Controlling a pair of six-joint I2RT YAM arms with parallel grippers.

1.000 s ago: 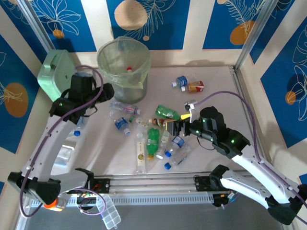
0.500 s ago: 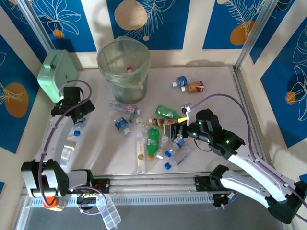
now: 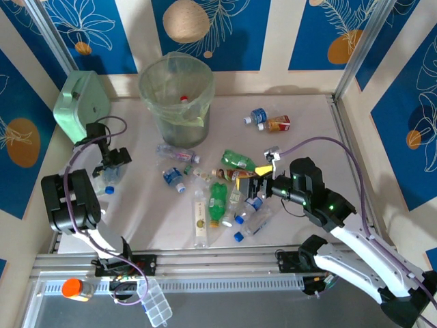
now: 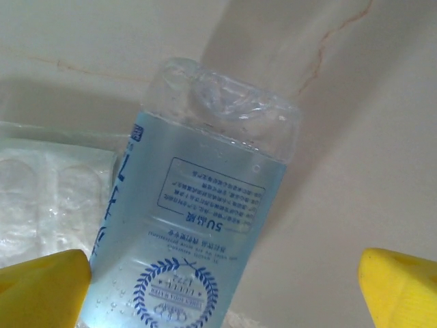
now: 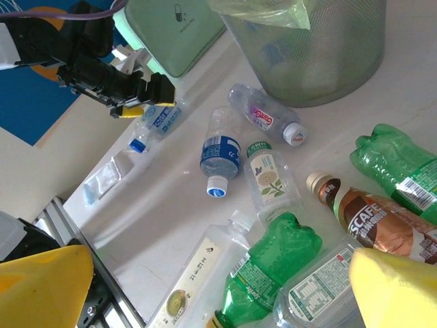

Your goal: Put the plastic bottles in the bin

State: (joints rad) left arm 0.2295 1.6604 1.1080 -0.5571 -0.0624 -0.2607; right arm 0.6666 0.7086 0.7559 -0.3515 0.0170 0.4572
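Note:
Several plastic bottles lie in the middle of the table, among them a green one (image 3: 217, 201) (image 5: 273, 273), a blue-labelled one (image 3: 173, 178) (image 5: 220, 157) and a brown-labelled one (image 5: 375, 215). My right gripper (image 3: 256, 184) (image 5: 218, 294) hovers open high above this pile, holding nothing. At the left edge lies a clear bottle with a pale blue label (image 3: 108, 181) (image 4: 198, 205) (image 5: 160, 117). My left gripper (image 3: 109, 167) (image 4: 225, 294) hangs over it, open, with the bottle's body near its left yellow fingertip (image 4: 41, 287). The bin (image 3: 176, 96) (image 5: 307, 48) stands at the back with a bottle inside.
A mint-green box (image 3: 80, 102) (image 5: 174, 31) sits left of the bin. Two more bottles (image 3: 258, 116) lie at the back right. Clear plastic packaging (image 5: 109, 179) (image 4: 41, 205) lies beside the left bottle. A metal rail (image 3: 218, 263) runs along the near edge.
My left gripper has swung from beside the bin down to the bottle at the left edge and opened wider. The right gripper has hardly moved.

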